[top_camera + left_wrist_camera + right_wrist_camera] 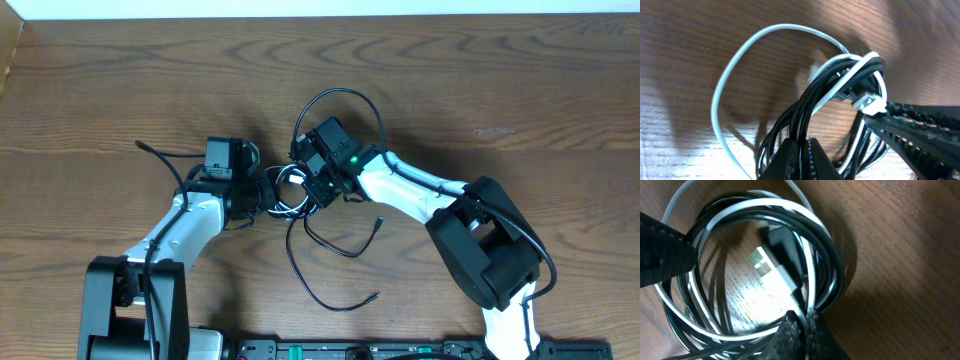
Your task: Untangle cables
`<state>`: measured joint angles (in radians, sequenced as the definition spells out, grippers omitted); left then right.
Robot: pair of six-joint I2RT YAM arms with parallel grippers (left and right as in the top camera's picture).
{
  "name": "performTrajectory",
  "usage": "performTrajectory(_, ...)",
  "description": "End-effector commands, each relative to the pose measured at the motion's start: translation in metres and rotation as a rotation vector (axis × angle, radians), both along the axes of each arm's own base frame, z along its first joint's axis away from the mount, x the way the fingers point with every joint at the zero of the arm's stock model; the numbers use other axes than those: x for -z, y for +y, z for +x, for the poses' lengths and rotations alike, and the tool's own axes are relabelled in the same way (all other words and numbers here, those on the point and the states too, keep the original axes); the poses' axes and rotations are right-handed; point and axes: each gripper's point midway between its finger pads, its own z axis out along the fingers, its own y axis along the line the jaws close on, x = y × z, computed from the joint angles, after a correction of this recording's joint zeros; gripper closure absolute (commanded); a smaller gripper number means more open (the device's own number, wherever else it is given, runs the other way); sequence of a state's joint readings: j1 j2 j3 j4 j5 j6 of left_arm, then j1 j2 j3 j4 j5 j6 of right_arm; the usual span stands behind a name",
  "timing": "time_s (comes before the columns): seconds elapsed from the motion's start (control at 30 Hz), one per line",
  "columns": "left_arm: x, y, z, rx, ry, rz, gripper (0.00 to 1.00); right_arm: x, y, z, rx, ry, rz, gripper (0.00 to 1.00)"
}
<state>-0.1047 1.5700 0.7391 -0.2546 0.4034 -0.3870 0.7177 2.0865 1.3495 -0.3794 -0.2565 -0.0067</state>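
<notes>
Brown wood-grain desk (480,80) carries the tangled cables (288,192) at its middle, between both arms. Here the left end effector (800,150) is pinched narrow on several black strands of the coil, and the right end effector (802,325) is closed empty against black and white strands. One white cable (720,100) loops outward over the wood.

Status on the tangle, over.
Left pincer shut on cable bundle. Right pincer shut empty against it. Bundle black and white, coiled together. Nothing blocking.
</notes>
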Motion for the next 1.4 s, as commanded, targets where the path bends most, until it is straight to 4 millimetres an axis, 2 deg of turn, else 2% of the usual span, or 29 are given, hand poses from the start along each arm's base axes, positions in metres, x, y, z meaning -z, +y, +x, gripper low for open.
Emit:
performTrajectory(0.0, 0.008, 0.01, 0.001, -0.041, 0.011, 0.054, 0.92, -0.013, 0.009, -0.003, -0.015, 0.001, 0.036, 0.99)
performTrajectory(0.17, 0.01, 0.02, 0.002, -0.125, 0.031, 0.087, 0.93, -0.049, 0.011, 0.004, -0.012, -0.054, 0.09, 0.99)
performTrajectory(0.27, 0.011, 0.024, 0.003, -0.169, 0.041, 0.091, 0.93, -0.059, 0.011, 0.004, -0.005, -0.065, 0.103, 0.99)
performTrajectory(0.37, 0.011, 0.025, 0.003, -0.195, 0.047, 0.092, 0.93, -0.056, 0.006, 0.006, 0.033, -0.059, 0.08, 0.99)
performTrajectory(0.73, 0.012, 0.027, 0.002, -0.201, 0.05, 0.103, 0.92, -0.039, -0.033, 0.018, 0.22, -0.085, -0.104, 0.99)
performTrajectory(1.07, 0.012, 0.027, 0.002, -0.2, 0.049, 0.102, 0.91, -0.02, -0.05, 0.005, 0.335, -0.016, -0.156, 0.99)
performTrajectory(1.17, 0.011, 0.026, 0.003, -0.197, 0.046, 0.095, 0.76, -0.011, -0.056, -0.002, 0.369, 0.016, -0.168, 0.99)
performTrajectory(1.27, 0.006, 0.018, 0.01, -0.168, 0.012, 0.055, 0.65, -0.006, -0.059, -0.005, 0.375, 0.024, -0.174, 0.99)
performTrajectory(1.37, -0.007, 0.004, 0.02, -0.11, -0.032, -0.015, 0.58, -0.006, -0.058, -0.005, 0.388, 0.029, -0.168, 0.99)
